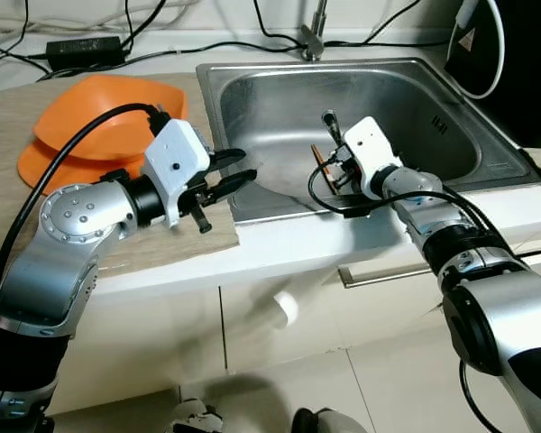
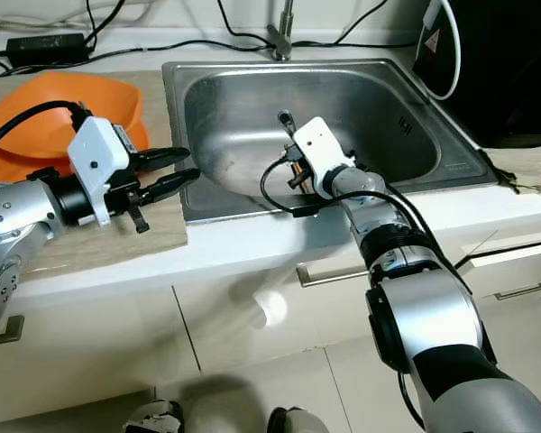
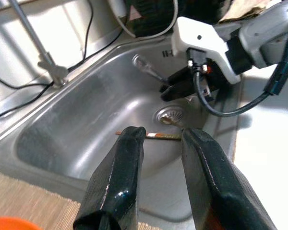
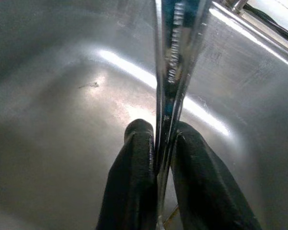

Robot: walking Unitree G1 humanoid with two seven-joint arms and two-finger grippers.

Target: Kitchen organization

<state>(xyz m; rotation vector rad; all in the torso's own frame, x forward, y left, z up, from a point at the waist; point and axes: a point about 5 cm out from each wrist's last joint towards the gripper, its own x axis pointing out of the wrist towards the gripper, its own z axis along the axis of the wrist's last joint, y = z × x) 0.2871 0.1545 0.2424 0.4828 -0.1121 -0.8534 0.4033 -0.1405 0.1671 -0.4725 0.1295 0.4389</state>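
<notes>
Inside the sink [image 1: 451, 135], our right gripper [image 4: 158, 158] pinches a shiny metal utensil [image 4: 175, 57], perhaps a spoon handle, between its fingers; our left gripper [image 1: 230, 176] hovers open over the rim.

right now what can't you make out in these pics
- Metal utensil in the right gripper: its working end is cut off by the right wrist view's top edge.
- Thin stick on the sink floor: too small to identify, partly behind the left gripper.
- Faucet: cropped by the top edge.
</notes>
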